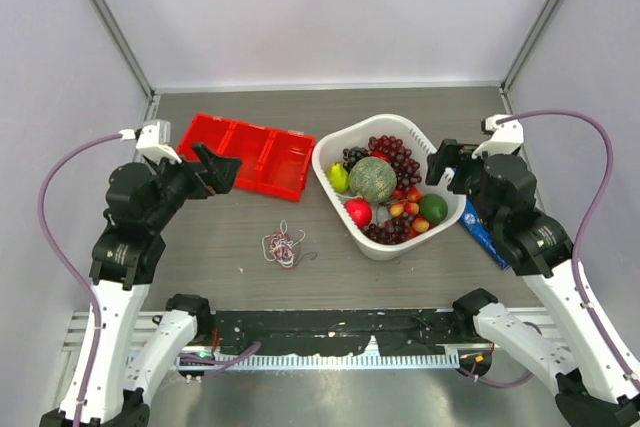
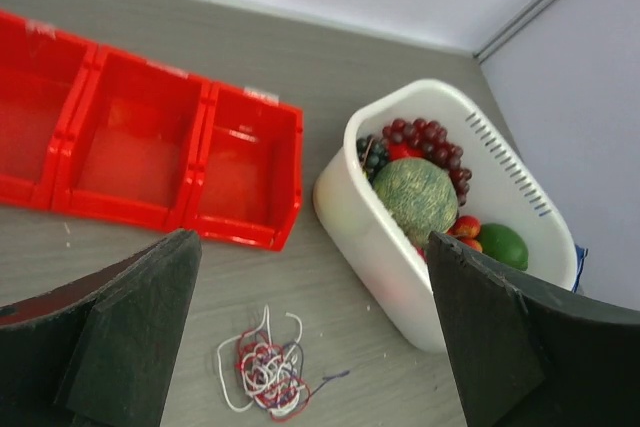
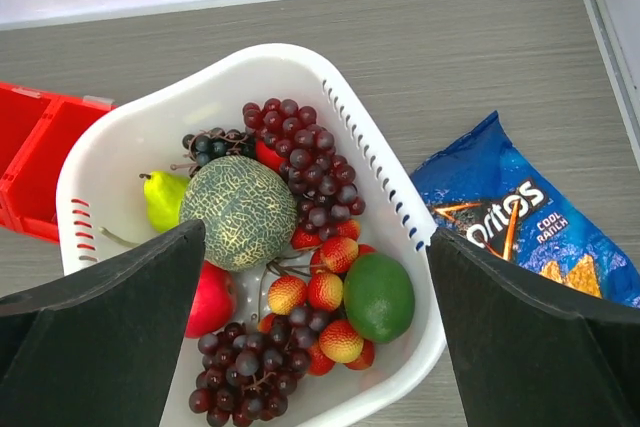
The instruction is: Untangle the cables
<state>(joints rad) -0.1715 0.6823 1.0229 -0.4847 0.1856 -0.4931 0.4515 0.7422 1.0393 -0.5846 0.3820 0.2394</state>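
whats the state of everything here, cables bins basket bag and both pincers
cables: tangled in one small heap, nothing touching them
red bins: three compartments, all empty
white basket: upright, full of fruit
Doritos bag: lying flat beside the white basket
left pincer: open, holding nothing
right pincer: open, holding nothing

The setting is a robotics lab test cell, not a home or a shop. A grey wood-grain table (image 1: 220, 247) is enclosed by plain pale panels (image 1: 320, 7) held in metal corner posts (image 1: 107, 12). The left arm (image 1: 130, 232) and right arm (image 1: 530, 232) are bolted to a black rail (image 1: 340, 325) at the near edge. Props are laid out as for trials: a red three-part bin (image 1: 250, 155), a white basket (image 1: 385, 250) of what is probably artificial fruit (image 1: 372, 179), a blue crisp bag (image 1: 487, 232) and a small knot of cables (image 1: 283, 245).
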